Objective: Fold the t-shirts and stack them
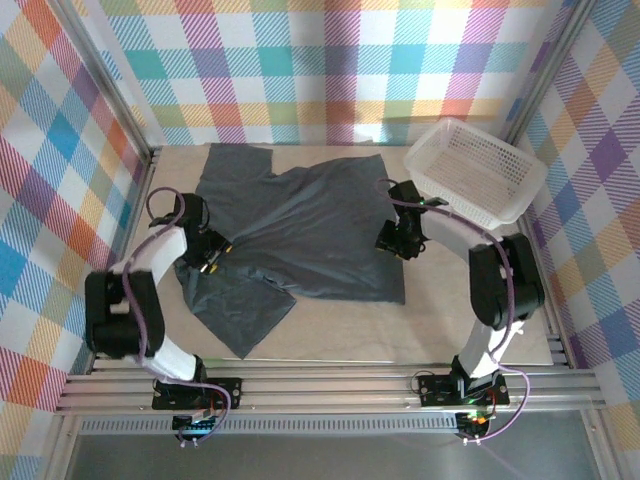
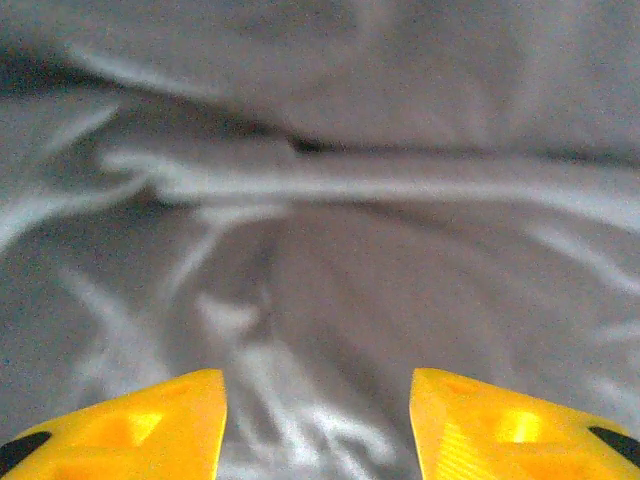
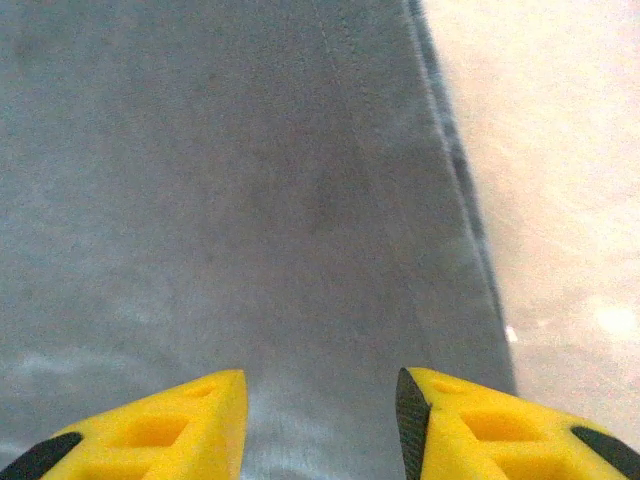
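Slate-grey t-shirt [image 1: 300, 230] spread on table [image 1: 450, 320], left gripper [image 2: 318, 385] and right gripper [image 3: 320, 385] over it — both parted, holding nothing — right one at its edge

White mesh basket [image 1: 478, 168] at far right corner of table [image 1: 440, 320]; plaid walls [image 1: 330, 60] around.

Bright, even light, faint shadows (wrist views slightly blurred).
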